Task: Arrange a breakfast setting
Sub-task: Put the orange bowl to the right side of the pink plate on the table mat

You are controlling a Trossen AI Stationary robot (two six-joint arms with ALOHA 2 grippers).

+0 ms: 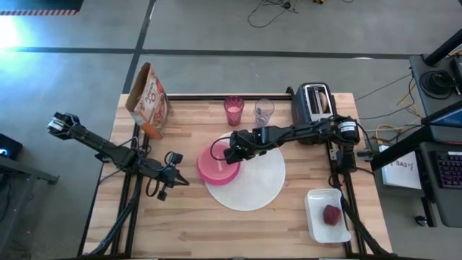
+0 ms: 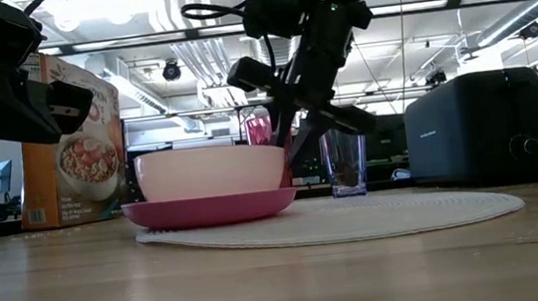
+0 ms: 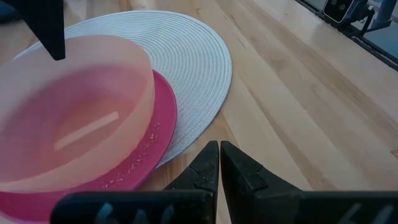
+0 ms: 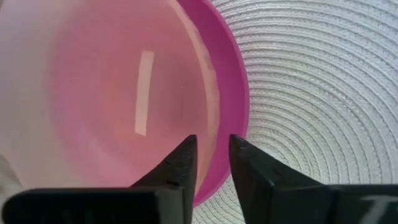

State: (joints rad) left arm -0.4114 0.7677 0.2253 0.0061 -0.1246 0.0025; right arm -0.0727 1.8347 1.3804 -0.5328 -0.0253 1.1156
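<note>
the right gripper (image 1: 229, 153) straddles the right rim of the peach-orange bowl (image 1: 216, 160), one finger inside, one outside, jaws slightly parted and not visibly clamped. the bowl sits in the magenta plate (image 1: 209, 174), which overlaps the left edge of the white round mat (image 1: 256, 184). the left gripper (image 1: 175, 180), fingers pressed together and empty, hovers just left of the plate; the right arm is clearly nearer.
</note>
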